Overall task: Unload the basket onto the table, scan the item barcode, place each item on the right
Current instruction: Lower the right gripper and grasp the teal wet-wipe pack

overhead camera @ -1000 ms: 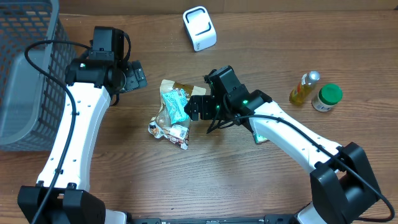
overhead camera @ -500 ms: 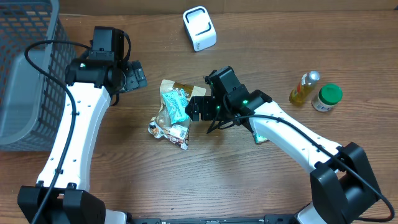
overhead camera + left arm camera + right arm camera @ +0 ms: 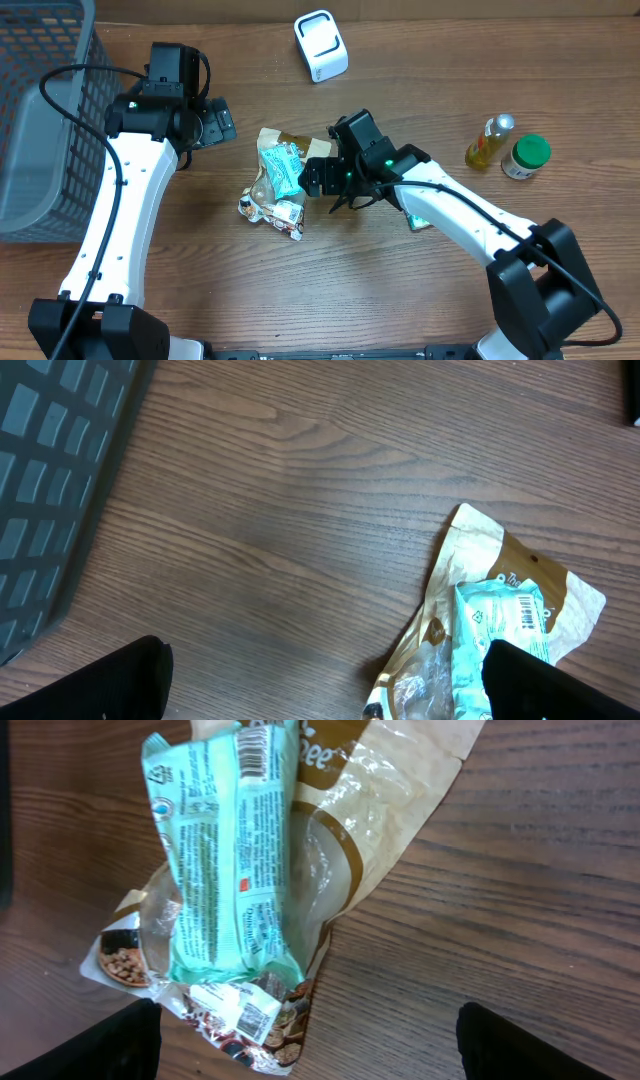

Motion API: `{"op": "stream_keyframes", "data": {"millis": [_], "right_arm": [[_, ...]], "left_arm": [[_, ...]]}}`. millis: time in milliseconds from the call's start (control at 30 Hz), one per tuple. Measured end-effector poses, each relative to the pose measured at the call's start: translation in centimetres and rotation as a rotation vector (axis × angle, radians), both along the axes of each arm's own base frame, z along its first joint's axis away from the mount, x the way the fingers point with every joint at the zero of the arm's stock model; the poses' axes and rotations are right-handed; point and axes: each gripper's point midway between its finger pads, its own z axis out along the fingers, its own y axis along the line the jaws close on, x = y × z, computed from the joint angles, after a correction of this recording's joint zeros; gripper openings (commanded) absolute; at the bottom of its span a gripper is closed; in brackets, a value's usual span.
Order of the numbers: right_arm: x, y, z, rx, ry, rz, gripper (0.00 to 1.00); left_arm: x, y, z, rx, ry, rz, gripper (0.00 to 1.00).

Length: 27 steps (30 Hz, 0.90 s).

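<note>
little has changed: the left fingers (image 3: 110,685) stay spread wide and empty near the basket (image 3: 40,120); the mint packet (image 3: 281,170) lies on the brown pouch (image 3: 268,205) on the surface; the right fingers (image 3: 540,1045), wide and empty, keep hovering beside it, so no pickup yet.

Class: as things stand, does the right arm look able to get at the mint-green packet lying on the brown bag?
Probably yes. The right gripper hangs open close by the mint-green packet, which lies uncovered on top of the brown bag, with nothing between them.
</note>
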Motion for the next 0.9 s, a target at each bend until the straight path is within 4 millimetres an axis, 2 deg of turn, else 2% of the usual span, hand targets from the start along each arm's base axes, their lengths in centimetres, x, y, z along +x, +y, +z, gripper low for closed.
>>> {"op": "stream_keyframes", "data": {"millis": [100,167,300,400,667,900], "right_arm": [[0.3,0.2,-0.1,0.008,-0.011,0.000,0.90],[0.7,0.5,0.2,0.021,-0.030,-0.001,0.86],[1.6,1.1,0.9,0.049,-0.073,0.001,0.65],[2.0,1.3,1.1,0.063,-0.090,-0.003,0.56],[3.7,2.9,0.9,0.111,-0.157,0.004,0.51],[3.4,4.8,-1.6,0.127,-0.137,0.044,0.45]], "left_arm": [[0.0,0.0,0.0,0.000,0.000,0.000,1.00],[0.0,0.0,0.0,0.000,0.000,0.000,1.00],[0.0,0.0,0.0,0.000,0.000,0.000,1.00],[0.0,0.0,0.0,0.000,0.000,0.000,1.00],[0.0,0.0,0.0,0.000,0.000,0.000,1.00],[0.0,0.0,0.0,0.000,0.000,0.000,1.00]]}}
